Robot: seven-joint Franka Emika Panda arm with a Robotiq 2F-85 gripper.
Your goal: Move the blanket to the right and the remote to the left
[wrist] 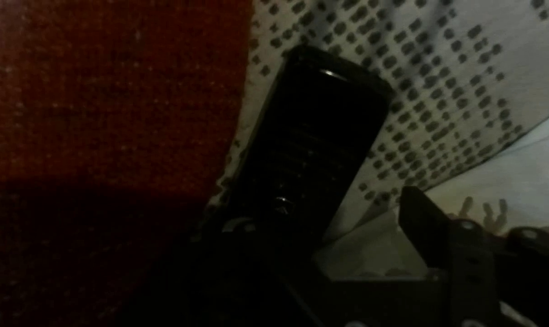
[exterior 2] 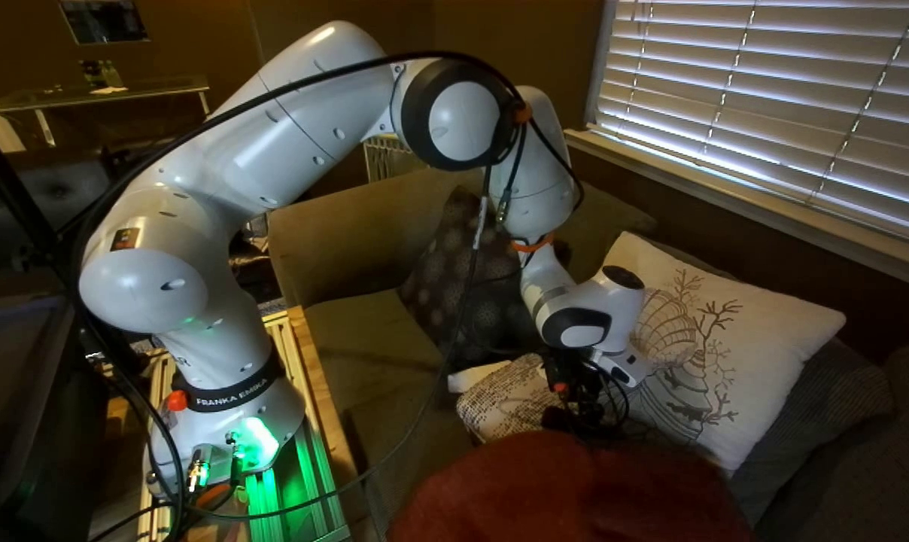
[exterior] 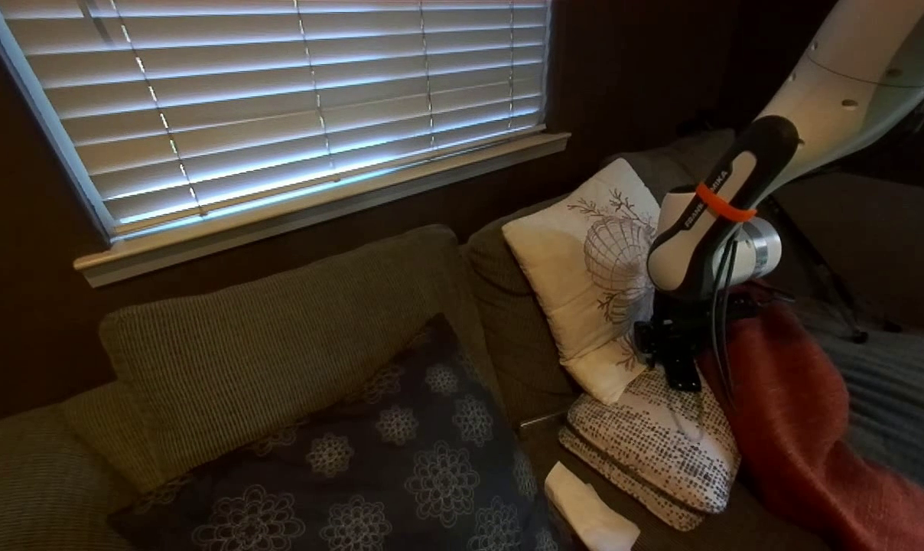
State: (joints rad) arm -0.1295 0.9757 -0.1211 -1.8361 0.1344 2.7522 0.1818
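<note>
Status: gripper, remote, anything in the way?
Fingers open. Remote lying on dotted cushion, lower end obscured. Red blanket close alongside; white pillow nearby.

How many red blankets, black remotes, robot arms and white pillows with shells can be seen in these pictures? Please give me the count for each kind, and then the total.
Red blanket: 1
Black remote: 1
Robot arm: 1
White pillow with shells: 1
Total: 4
</note>
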